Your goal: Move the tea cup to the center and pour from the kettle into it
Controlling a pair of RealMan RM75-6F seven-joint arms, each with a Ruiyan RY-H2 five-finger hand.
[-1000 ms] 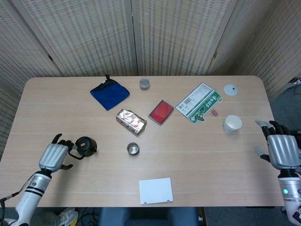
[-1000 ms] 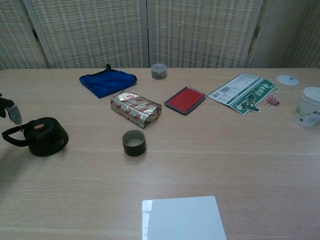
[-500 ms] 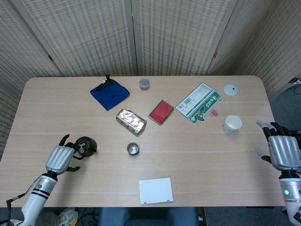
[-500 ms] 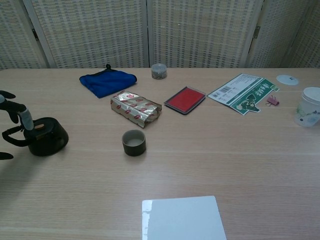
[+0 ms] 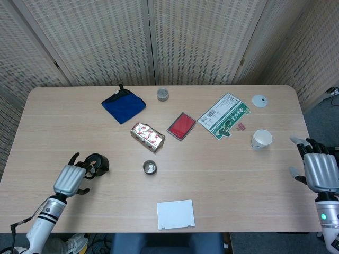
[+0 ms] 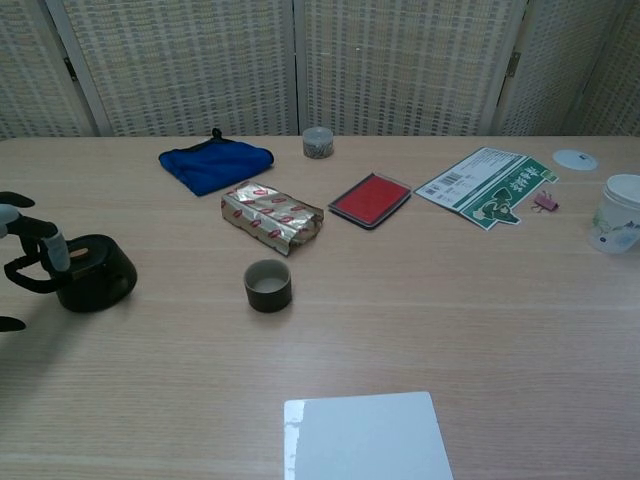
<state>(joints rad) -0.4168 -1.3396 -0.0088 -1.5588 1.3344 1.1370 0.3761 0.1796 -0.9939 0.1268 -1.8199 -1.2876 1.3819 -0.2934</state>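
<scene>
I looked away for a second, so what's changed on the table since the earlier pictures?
The left hand moved rightward to the kettle, its fingers now at the handle, no clear grip. The kettle, tea cup and right hand stayed put.

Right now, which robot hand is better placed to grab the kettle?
Left. The left robot hand is right at the kettle, fingers open by its handle. The right robot hand hovers at the right table edge, to the right of the paper cup.

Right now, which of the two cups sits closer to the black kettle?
The small dark tea cup mid-table, right of the kettle; the white paper cup stands far off near the right edge.
</scene>
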